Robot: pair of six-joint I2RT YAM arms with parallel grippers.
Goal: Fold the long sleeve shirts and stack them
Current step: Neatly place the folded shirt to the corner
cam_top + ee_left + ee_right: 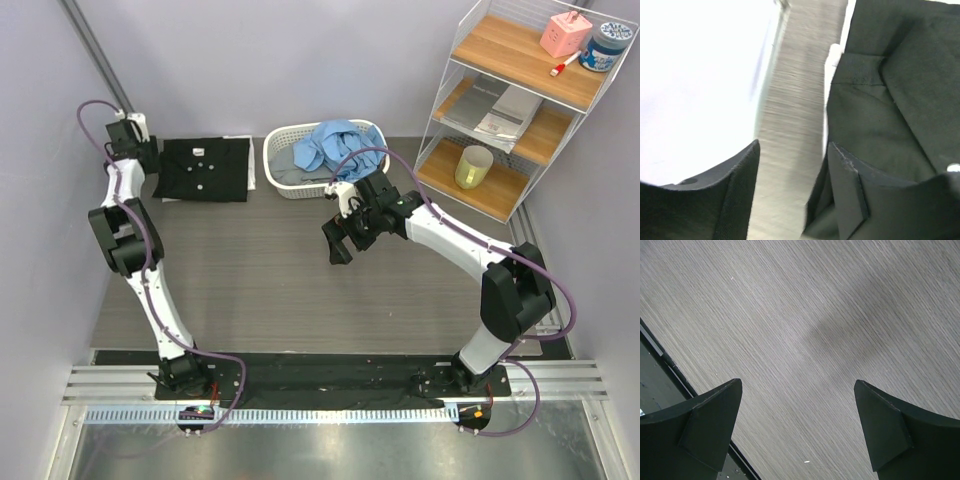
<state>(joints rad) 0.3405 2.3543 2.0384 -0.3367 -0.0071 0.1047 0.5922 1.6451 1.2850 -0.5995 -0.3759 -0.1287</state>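
Observation:
A folded black long sleeve shirt (205,168) with small white buttons lies at the back left of the table, and a white shirt's edge (252,172) shows beneath it. My left gripper (151,165) is at the black shirt's left edge. In the left wrist view that gripper (792,150) is open, with bare table between its fingers and the black shirt (890,100) beside the right finger. A light blue shirt (335,142) is heaped in the white basket (275,160). My right gripper (342,240) hovers open over mid-table; the right wrist view shows it (797,385) holding nothing.
A wire shelf unit (520,100) stands at the back right with a yellow cup (473,166), papers, a pink box and a jar. The wall (40,200) is close to the left arm. A grey cloth (295,176) also lies in the basket.

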